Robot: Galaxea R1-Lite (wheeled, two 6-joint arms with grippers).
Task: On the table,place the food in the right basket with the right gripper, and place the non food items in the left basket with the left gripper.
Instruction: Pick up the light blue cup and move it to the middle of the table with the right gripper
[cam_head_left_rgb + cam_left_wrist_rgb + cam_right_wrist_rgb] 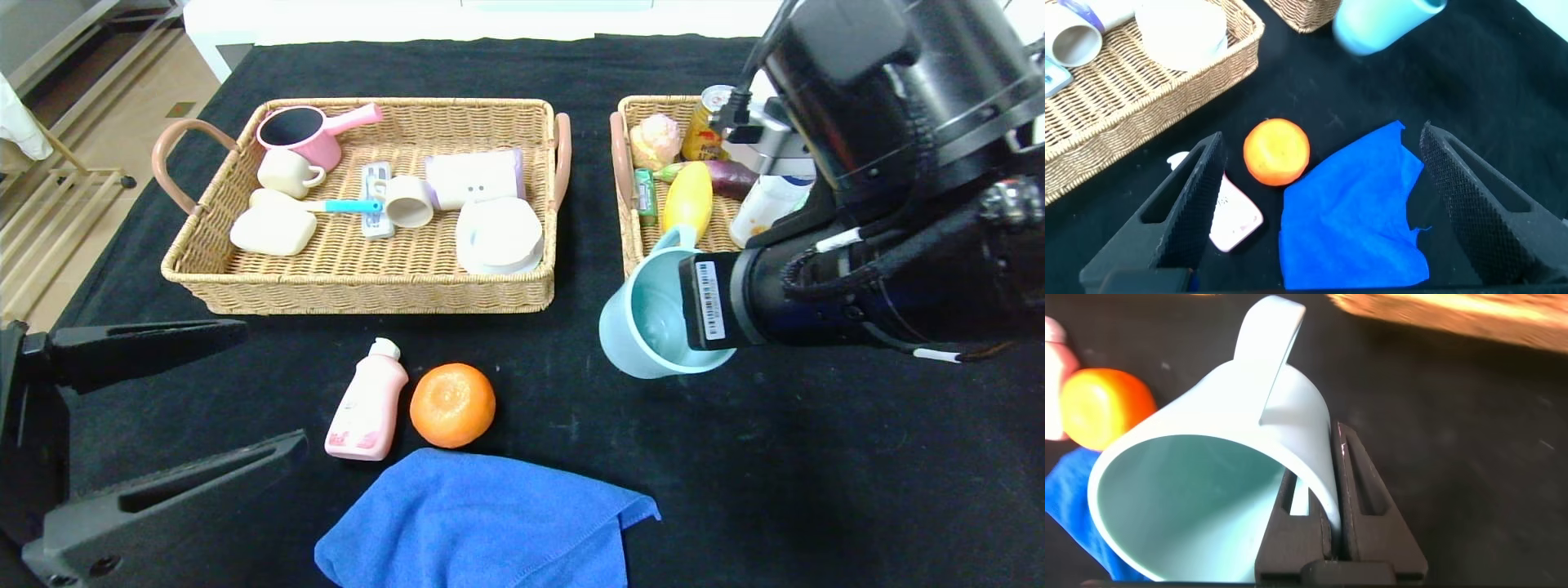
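Your right pincer (1323, 508) was pinching the teal mug (653, 314) by its rim, tipped on its side just in front of the right basket (624, 233). Since a mug is no food, it likely belonged in the left basket (359, 286). Your left pincer (1315, 237) stood spread above the blue towel (482, 527), near the orange (452, 405) and pink bottle (367, 402); it would probably need to lower and close on the towel.

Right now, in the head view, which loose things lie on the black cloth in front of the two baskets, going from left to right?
Small pink bottle with white cap → round orange fruit → blue towel → pale teal handled mug, gripped at its rim by the right end effector.
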